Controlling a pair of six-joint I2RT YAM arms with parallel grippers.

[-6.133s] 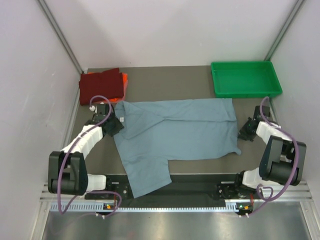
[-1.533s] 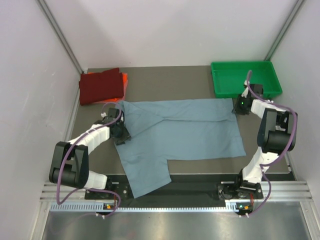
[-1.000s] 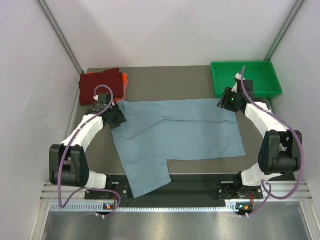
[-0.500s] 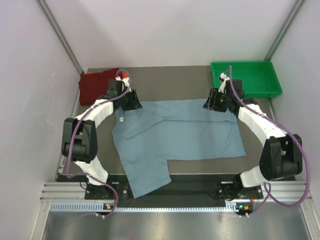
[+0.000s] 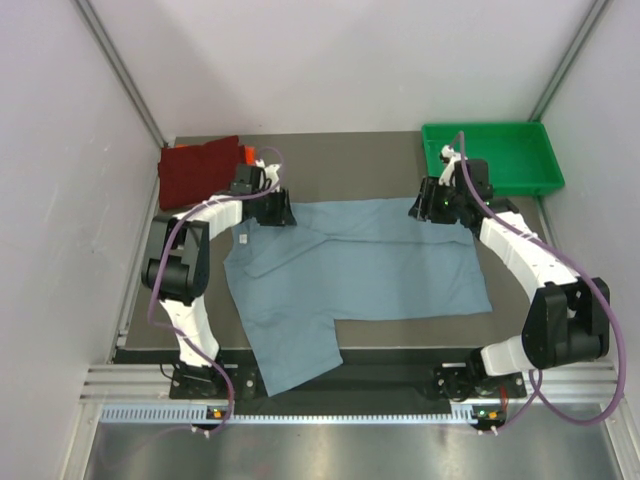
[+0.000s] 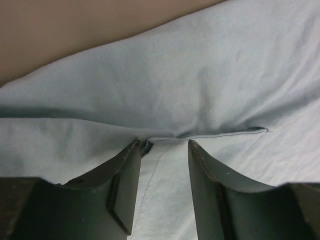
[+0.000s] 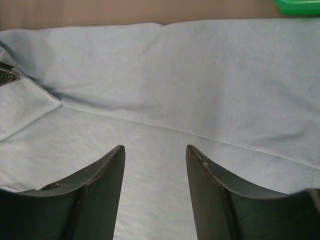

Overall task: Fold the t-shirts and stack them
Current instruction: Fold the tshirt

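Dark red t-shirt (image 5: 200,172) and orange t-shirt (image 5: 248,154) folded, far left; grey-blue t-shirt (image 5: 370,260) unfolded; left gripper (image 6: 163,146), right gripper (image 7: 155,150) parted, gripping nothing.

The right end effector (image 7: 155,150), fingers apart, sits over the creased grey-blue t-shirt (image 7: 200,80), a green tray (image 7: 300,6) corner beyond

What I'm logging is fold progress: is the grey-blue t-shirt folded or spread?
Mostly spread: the grey-blue t-shirt lies flat across the table, one sleeve sticking out toward the near edge, unlike the folded dark red t-shirt.
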